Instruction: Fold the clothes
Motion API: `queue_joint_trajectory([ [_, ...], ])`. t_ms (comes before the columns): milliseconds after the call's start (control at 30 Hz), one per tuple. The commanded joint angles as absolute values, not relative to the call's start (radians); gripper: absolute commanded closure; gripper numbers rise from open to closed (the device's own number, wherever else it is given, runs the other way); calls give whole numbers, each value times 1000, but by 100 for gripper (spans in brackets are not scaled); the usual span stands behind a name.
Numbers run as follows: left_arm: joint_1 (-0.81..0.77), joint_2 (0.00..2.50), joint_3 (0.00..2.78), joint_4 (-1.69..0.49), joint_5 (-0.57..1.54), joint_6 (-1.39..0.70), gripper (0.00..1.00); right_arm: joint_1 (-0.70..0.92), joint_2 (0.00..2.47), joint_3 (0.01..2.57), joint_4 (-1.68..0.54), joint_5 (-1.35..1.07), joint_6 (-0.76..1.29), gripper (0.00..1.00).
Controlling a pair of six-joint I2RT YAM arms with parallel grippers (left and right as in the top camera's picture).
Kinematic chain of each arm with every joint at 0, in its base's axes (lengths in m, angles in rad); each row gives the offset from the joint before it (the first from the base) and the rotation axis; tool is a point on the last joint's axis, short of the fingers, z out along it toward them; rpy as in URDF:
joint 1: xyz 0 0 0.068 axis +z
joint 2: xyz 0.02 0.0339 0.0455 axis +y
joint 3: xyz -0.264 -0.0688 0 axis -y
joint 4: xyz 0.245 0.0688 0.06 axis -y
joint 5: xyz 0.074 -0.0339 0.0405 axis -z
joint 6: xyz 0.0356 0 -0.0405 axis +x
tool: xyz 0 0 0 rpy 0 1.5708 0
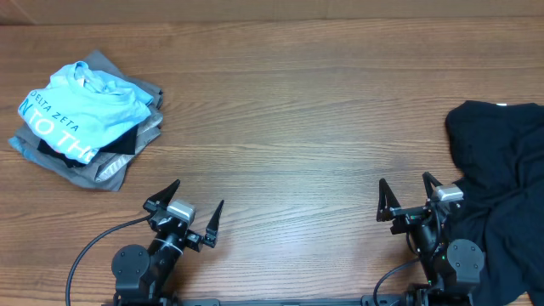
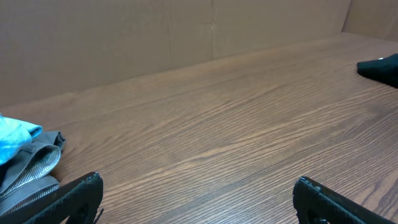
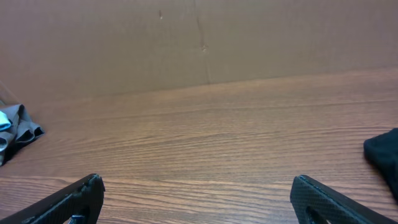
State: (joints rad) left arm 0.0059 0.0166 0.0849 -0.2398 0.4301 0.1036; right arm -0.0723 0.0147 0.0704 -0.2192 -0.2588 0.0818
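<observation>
**Both end effectors open and empty; the shirt lies heaped at my right.**

The large plain black soft-fabric T-shirt (image 1: 501,161) is crumpled at the right edge of the brown wood-grain counter (image 1: 297,110). The heap runs roughly from the far side towards the near edge and spills past my right arm's base. It sits just to the right of my right end effector (image 1: 403,178), whose fingers are spread wide on nothing. My left end effector (image 1: 201,191), also spread and empty, is well apart from it. I judge the right arm should reach first, turning rightward. Far left, a light-blue tee with white lettering (image 1: 81,106) rests on folded grey garments (image 1: 127,166). I see no bin or basket.
</observation>
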Motion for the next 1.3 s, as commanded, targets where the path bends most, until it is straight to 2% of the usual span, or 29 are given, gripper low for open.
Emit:
queue_joint_trajectory([
  [0,-1,6,80,-235,439,100,0,-76,3,68,-205,-264,81,0],
  [167,-1,6,80,-234,437,100,0,-76,3,68,-184,-284,82,0],
  [233,-1,6,84,-199,439,99,0,-76,3,73,-158,-372,85,0],
  [367,-1,6,170,-131,418,89,0,-76,3,133,-132,-450,236,0],
  [567,-1,93,386,-305,319,89,0,-76,75,317,-251,-447,241,0],
  [700,-1,316,581,-455,295,89,0,-76,292,524,-500,-424,241,0],
  [967,-1,884,1133,-881,289,88,0,-76,965,1087,-957,-419,221,0],
  [1100,-1,1066,1321,-1045,303,85,0,-81,1206,1248,-1003,-409,130,0],
  [1267,-1,1111,1343,-1081,368,86,0,-177,1399,1354,-1032,-236,263,0],
])
